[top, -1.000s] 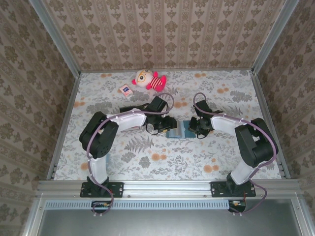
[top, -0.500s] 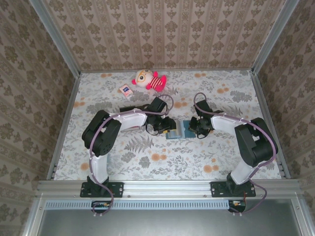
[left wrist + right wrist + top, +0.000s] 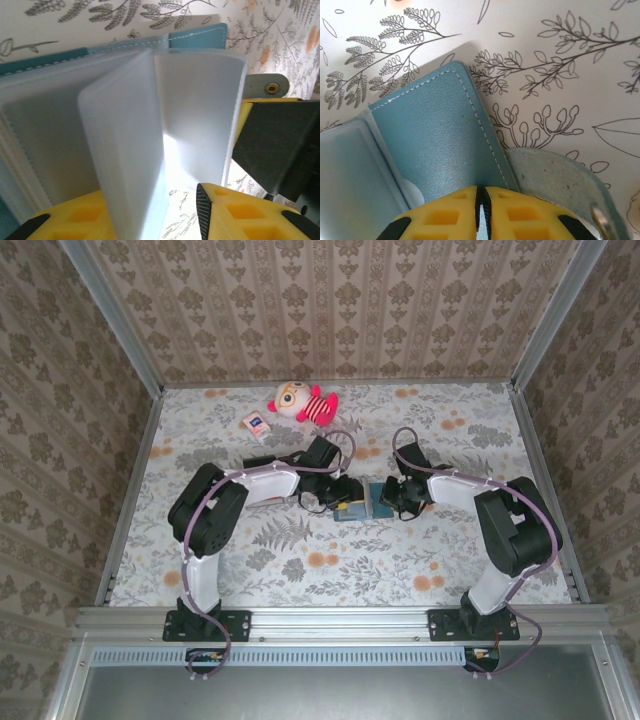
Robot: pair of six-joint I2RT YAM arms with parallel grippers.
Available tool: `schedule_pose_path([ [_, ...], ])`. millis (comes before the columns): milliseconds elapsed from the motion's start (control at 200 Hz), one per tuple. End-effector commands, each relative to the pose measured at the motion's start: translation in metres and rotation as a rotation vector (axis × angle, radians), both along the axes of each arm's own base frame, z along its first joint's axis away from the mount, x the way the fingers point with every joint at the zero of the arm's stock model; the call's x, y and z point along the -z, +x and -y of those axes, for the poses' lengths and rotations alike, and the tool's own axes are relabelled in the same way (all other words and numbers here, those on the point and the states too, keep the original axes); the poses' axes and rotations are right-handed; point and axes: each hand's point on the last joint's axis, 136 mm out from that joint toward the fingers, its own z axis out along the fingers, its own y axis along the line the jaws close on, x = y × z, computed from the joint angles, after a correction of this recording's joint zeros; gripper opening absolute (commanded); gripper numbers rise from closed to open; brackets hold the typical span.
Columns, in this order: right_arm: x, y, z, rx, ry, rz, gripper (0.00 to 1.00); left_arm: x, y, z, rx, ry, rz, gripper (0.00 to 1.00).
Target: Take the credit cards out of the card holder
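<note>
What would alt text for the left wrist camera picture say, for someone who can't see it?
Close-up of an open teal card holder whose frosted plastic sleeves stand fanned upward. The left arm's yellow fingers sit either side of one sleeve, not yet closed on it. Underneath lies a leaf-patterned table cover.

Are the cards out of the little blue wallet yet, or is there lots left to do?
Done: the card holder lies open on the table. In hand: the right gripper pinches its teal cover, and the left gripper has its jaws open around one clear sleeve. Left: pulling the credit cards out; none lies loose beside the holder yet.
</note>
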Motion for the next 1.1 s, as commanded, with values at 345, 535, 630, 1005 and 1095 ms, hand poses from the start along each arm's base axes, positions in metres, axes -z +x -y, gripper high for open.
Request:
schedule_pose_path([
  [345,0.019,-0.018,0.001,-0.023,-0.017,-0.076,0.14,-0.021,-0.001,0.017,0.05,-0.16,0.01,0.41],
  [535,-0.008,-0.007,-0.005,-0.021,0.037,0.029,0.17,-0.03,-0.003,0.032,0.088,-0.205,0.041,0.42],
  [630,-0.017,-0.005,-0.002,-0.013,0.031,0.05,0.17,-0.033,0.0,0.037,0.098,-0.215,0.057,0.42],
  [1005,-0.047,-0.007,0.025,0.084,-0.027,0.147,0.16,-0.028,0.003,0.059,0.128,-0.213,0.058,0.39],
  [1095,-0.051,-0.008,0.031,0.107,-0.035,0.159,0.16,-0.012,0.002,0.056,0.122,-0.148,0.041,0.36],
])
